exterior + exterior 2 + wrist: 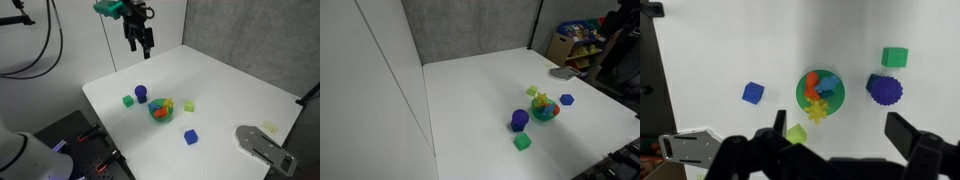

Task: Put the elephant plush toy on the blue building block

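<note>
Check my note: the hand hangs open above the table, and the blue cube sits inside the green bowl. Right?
No. The blue cube lies on the table, apart from the green bowl; the wrist view shows it. The hand does hang open above the table.

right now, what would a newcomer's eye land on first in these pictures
The green bowl heaped with bright toys stands out mid-scene against the white table. Scattered around it are the blue building block, a green cube, a dark purple rounded thing and a yellow-green block. The end effector hangs open, well above them all.
</note>
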